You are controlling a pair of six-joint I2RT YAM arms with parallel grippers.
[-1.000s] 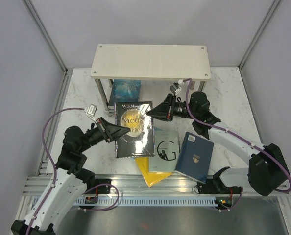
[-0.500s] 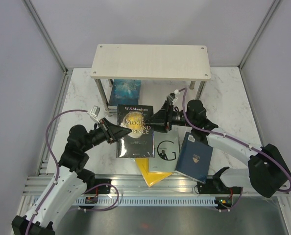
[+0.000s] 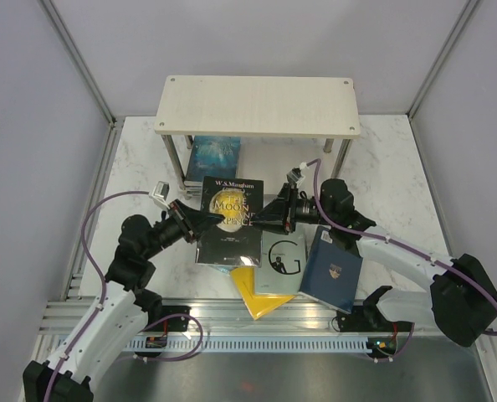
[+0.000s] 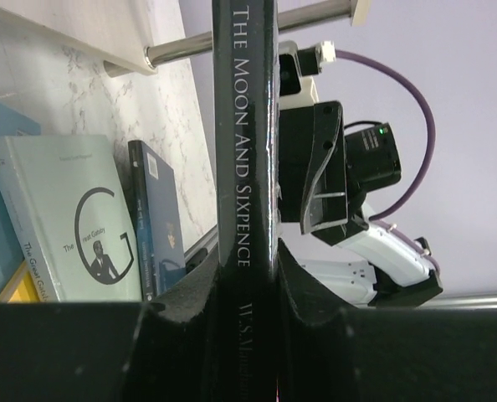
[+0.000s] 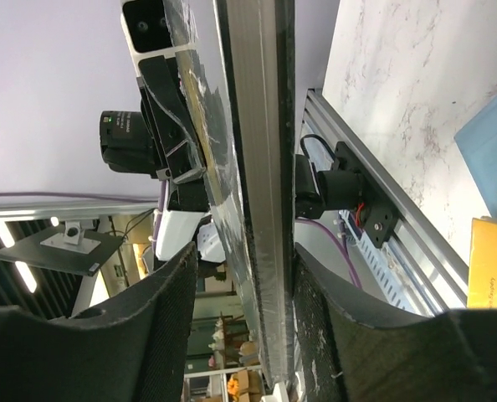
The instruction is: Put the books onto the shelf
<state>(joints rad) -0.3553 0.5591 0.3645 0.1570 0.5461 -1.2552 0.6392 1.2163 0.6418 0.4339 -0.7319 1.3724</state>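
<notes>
**Left gripper (image 3: pixel 208 223) and right gripper (image 3: pixel 262 219) meet on a glossy black paperback (image 3: pixel 230 219)**

In the centre of the overhead view, both arms reach inward from the lower corners of the frame, elbows bent and wrists turned toward each other. The black paperback, titled "The Moon and Sixpence", sits tilted between them with its cover toward the camera. It is just below the pale wood shelf with slim metal posts (image 3: pixel 257 106), which stands at the top of the white marbled table (image 3: pixel 399 167).

In the left wrist view, the left fingers (image 4: pixel 181 310) are clamped on the book's spine (image 4: pixel 244 167). In the right wrist view, the right fingers (image 5: pixel 169 327) straddle the opposite page edge (image 5: pixel 261 167). They stand apart, and a gap shows between one finger and the cover.

A teal paperback (image 3: pixel 215 155) lies under the shelf's top board, upper left of centre. A white paperback with a large "G" (image 3: pixel 284 255), a navy paperback (image 3: pixel 332 268) and a yellow paperback (image 3: pixel 257 297) lie overlapping at lower centre, near the table's front edge.
</notes>
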